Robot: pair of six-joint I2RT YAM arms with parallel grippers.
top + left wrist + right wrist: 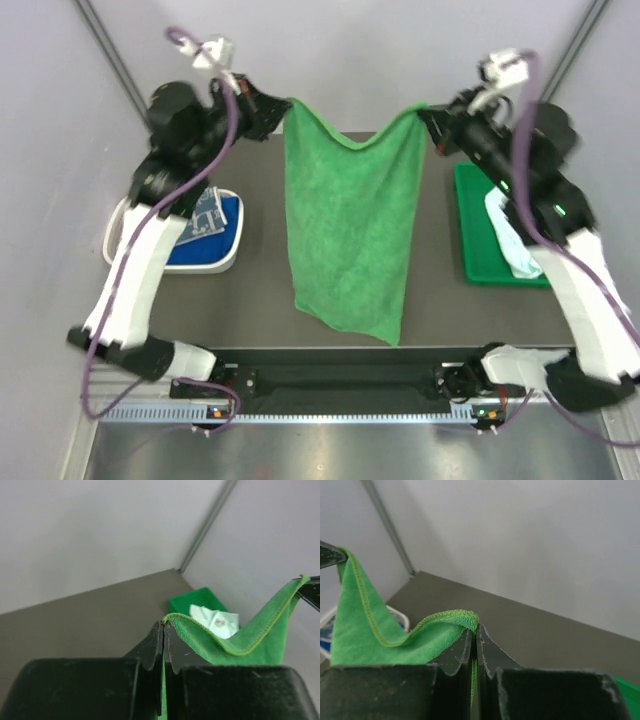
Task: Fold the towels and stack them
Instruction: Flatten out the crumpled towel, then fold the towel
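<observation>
My left pincer is pressed shut on one top corner of the bright green terry towel. The stitched hem comes out right at my fingertips. My right pincer is clamped the same way on the other top corner, with a fold of green pile bulging just beside its tips.

I hold both raised over the far part of the dark grey tabletop, one to the left and one to the right, well apart. The towel's top edge sags between them in a shallow V.

From those two corners the towel hangs as a single open sheet, running toward the near edge of the table. Its lower hem slants, with the right corner the nearer one. I cannot tell whether that hem touches the table.

Left of the towel sits a white plastic basket. It holds a royal blue cloth, and a white cloth with blue-grey print lies on top of that.

On the right side lies a rigid green plastic tray. A pale crumpled cloth rests on it, partly hidden behind my right arm.
</observation>
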